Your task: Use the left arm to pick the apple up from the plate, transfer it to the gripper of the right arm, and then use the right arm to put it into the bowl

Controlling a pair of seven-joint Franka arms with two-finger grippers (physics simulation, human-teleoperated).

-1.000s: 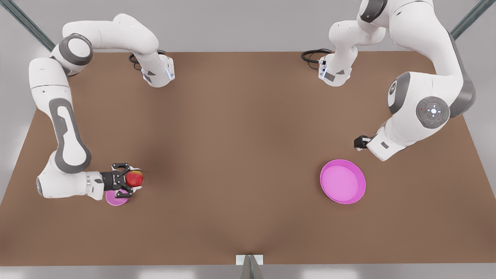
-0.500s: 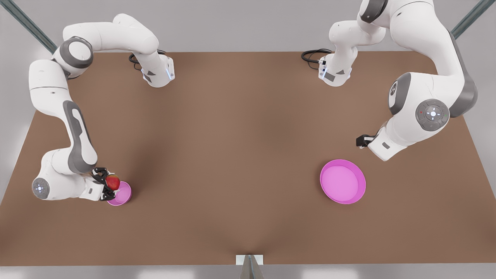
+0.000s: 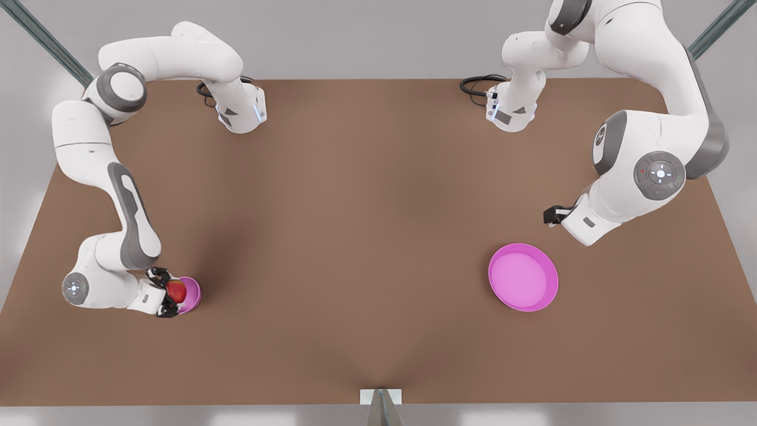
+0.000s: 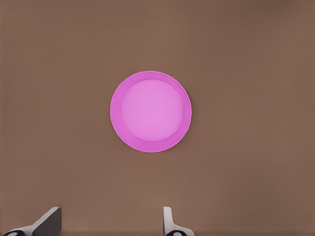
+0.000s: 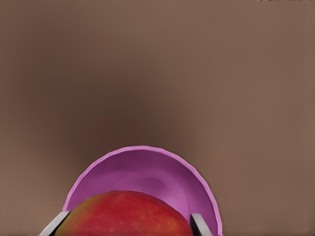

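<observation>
The right arm's black linkage gripper point(image 3: 171, 292) is clamping the small red apple point(image 3: 176, 291) over the small deep pink bowl point(image 3: 193, 294); the left gripper point(image 4: 110, 221), fingers apart, is waiting above the wide shallow pink plate point(image 3: 523, 277) on the brown tabletop point(image 3: 366, 236).

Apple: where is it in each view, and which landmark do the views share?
Front view: lower left, the apple in the right gripper over the bowl.
Right wrist view: close up between the fingers, bowl behind.
Left wrist view: open left gripper waits above the bare plate.
Shared landmark: the brown table.
</observation>
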